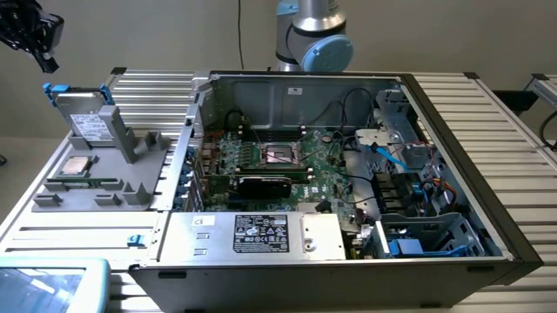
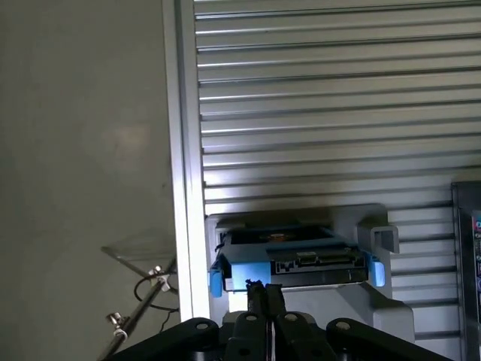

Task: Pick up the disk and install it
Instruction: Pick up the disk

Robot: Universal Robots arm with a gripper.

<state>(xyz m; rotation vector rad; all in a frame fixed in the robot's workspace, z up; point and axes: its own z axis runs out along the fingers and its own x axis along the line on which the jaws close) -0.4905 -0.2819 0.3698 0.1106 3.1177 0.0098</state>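
From my station I see the gripper (image 1: 45,60) hanging in the air in the upper corner on the exterior view's left, clear of everything on the ribbed metal table (image 1: 509,143). In the wrist view its two fingers (image 2: 255,301) are pressed together with nothing between them, so I read it as clenched and empty. The disk (image 1: 85,120) stands on edge in a grey holder (image 1: 130,192) on the exterior view's left of the open computer case (image 1: 452,163). It sits below the gripper and apart from it. Its white label faces the exterior camera, and the blue bracket's tabs stick up at its two upper corners. Through the wrist camera I look at the disk's narrow connector edge, with a blue tab at each end. A small square silver chip (image 1: 77,166) lies flat in the same holder, nearer the exterior camera than the disk. The case lies on its side with the motherboard (image 1: 287,163) exposed and the labelled power supply (image 1: 252,235) along its near edge. The arm's base (image 1: 314,32) rises behind it.
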